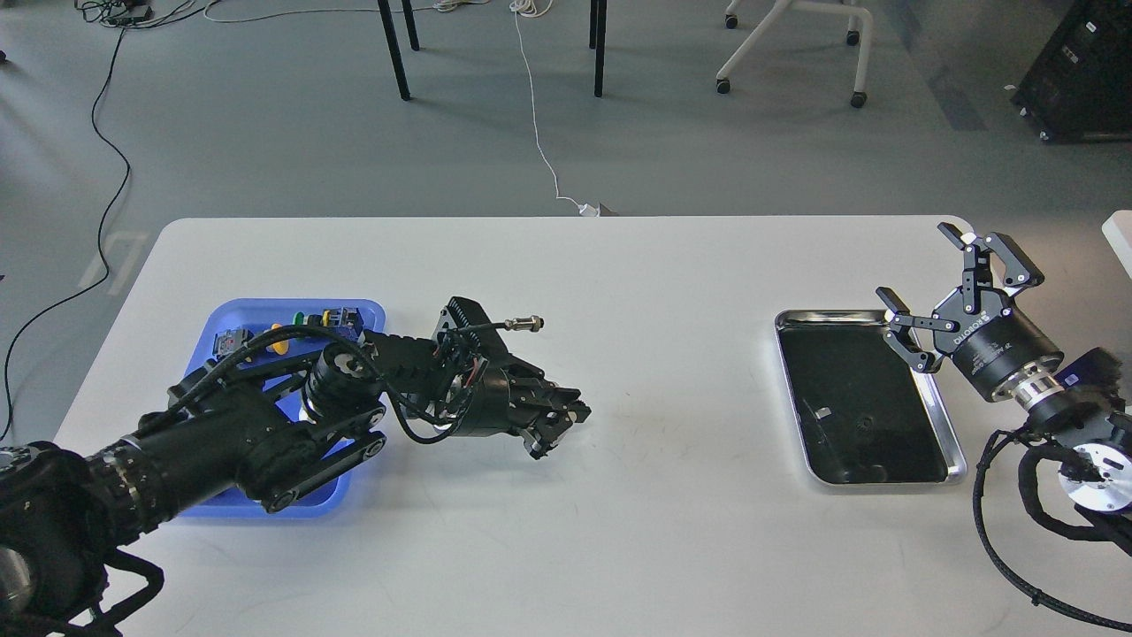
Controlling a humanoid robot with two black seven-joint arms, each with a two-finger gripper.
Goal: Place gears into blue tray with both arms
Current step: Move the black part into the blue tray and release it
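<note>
Two arms, one faint gear, and a wide table between the trays

Two trays sit well apart: the blue tray at the near left and the steel tray at the near right, both on the white table. Two grippers are in view. The left gripper lies low over bare table just right of the blue tray, its fingers drawn close together; it looks to be pinching something small, but the fingers are too dark to show whether a gear is there. The right gripper hovers at the far right corner of the steel tray with its jaws spread wide and nothing between them.

One small dark ring with a centre hole, probably a gear, lies on the steel tray's dark floor, beside a small pale scrap. A second gear I cannot find. In the blue tray several colour-capped push-button switches show along the far rim; the left arm covers the rest, so I cannot count them.

Risks, as I judge them: the gear is black on black and thin, so the right fingers may close beside it or skid it along the floor. The raised steel rim sits well below the spread fingers and could catch one on the way down. The left forearm crosses the blue tray, so a drop there could knock switches or land outside.
</note>
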